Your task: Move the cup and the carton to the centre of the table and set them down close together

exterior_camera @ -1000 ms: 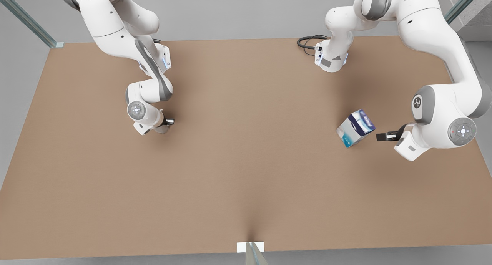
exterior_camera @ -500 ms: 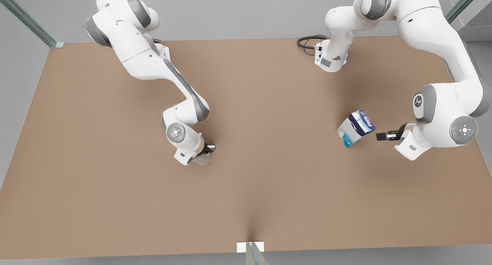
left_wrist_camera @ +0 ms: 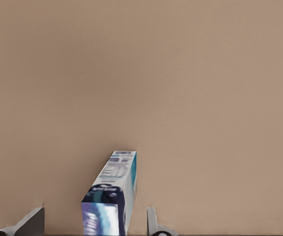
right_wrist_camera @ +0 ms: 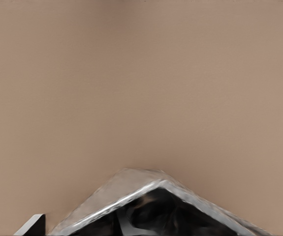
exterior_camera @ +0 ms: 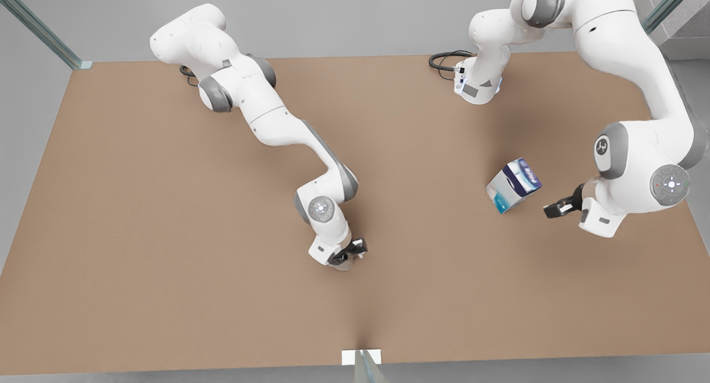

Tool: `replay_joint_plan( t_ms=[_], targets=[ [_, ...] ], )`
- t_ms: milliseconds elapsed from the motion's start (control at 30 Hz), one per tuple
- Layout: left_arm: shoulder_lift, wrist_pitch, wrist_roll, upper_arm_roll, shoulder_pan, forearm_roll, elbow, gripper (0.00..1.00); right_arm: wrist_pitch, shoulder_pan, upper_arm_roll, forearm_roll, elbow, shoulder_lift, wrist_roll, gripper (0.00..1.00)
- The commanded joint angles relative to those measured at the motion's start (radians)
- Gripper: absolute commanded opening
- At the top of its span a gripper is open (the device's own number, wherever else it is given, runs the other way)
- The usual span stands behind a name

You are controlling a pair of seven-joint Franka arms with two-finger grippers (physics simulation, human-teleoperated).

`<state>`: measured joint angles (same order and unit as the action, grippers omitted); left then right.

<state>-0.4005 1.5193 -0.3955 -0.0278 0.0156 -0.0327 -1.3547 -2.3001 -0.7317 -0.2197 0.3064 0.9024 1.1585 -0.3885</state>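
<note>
Since 1 second ago the right gripper has carried the cup, clamped in its fingers, to the table centre and opened | left gripper open, waiting beside the carton near the front view's right | back off the cup gently, leaving room alongside.

left gripper — fingers apart | right gripper — fingers apart (arm outstretched)

Matt bench, printed carton
My bench looks matt brown; the carton smooth printed card; the cup glossy grey.
</note>
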Motion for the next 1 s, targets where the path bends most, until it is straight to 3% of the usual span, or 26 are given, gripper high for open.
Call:
replay_joint_plan(
  t_ms=[0, 100, 133, 200, 300, 367, 467, 700, 800, 867, 933, 967],
  targets=[
    [0.0, 0.004, 0.001, 0.0, 0.004, -0.001, 0.0, 1.0, -0.019, 0.0, 0.0, 0.14, 0.003, 0.0, 0.092, 1.0],
    [0.005, 0.073, 0.038, 0.002, 0.017, 0.002, -0.023, 1.0, -0.018, 0.0, 0.0, 0.14, 0.003, -0.006, 0.092, 1.0],
    [0.064, 0.124, 0.037, 0.003, 0.041, 0.034, -0.144, 1.0, -0.018, 0.0, -0.001, 0.14, 0.001, -0.008, 0.092, 1.0],
    [0.135, 0.075, -0.101, 0.005, 0.047, 0.074, -0.254, 1.0, -0.015, 0.0, -0.004, 0.14, 0.003, -0.025, 0.095, 1.0],
    [0.16, 0.013, -0.229, 0.002, 0.038, 0.076, -0.279, 1.0, -0.013, 0.0, -0.013, 0.138, 0.003, -0.034, 0.095, 1.0],
    [0.16, 0.082, -0.16, 0.002, 0.05, 0.062, -0.328, 1.0, -0.013, 0.0, -0.021, 0.138, 0.003, -0.045, 0.095, 1.0],
    [0.232, 0.321, -0.025, 0.002, 0.076, 0.03, -0.555, 1.0, -0.016, 0.0, -0.033, 0.138, 0.001, -0.059, 0.096, 1.0],
    [0.265, 0.354, -0.023, 0.0, 0.07, 0.068, -0.596, 1.0, 0.016, 0.001, -0.033, 0.138, 0.003, -0.103, 0.095, 1.0],
    [0.261, 0.383, -0.031, 0.0, 0.067, 0.068, -0.616, 1.0, 0.24, 0.0, -0.084, 0.114, 0.021, -0.279, 0.089, 1.0],
    [0.285, 0.345, -0.079, 0.0, 0.063, 0.07, -0.629, 1.0, 0.536, 0.043, -0.083, -0.127, 0.121, -0.474, 0.174, 1.0],
    [0.301, 0.354, -0.111, -0.015, 0.063, 0.07, -0.652, 1.0, 0.818, 0.152, -0.083, -0.3, 0.119, -0.577, 0.214, 1.0],
    [0.318, 0.401, -0.105, -0.015, 0.064, 0.07, -0.693, 1.0, 0.823, 0.283, 0.003, -0.316, 0.228, -0.703, 0.235, 1.0]
  ],
)
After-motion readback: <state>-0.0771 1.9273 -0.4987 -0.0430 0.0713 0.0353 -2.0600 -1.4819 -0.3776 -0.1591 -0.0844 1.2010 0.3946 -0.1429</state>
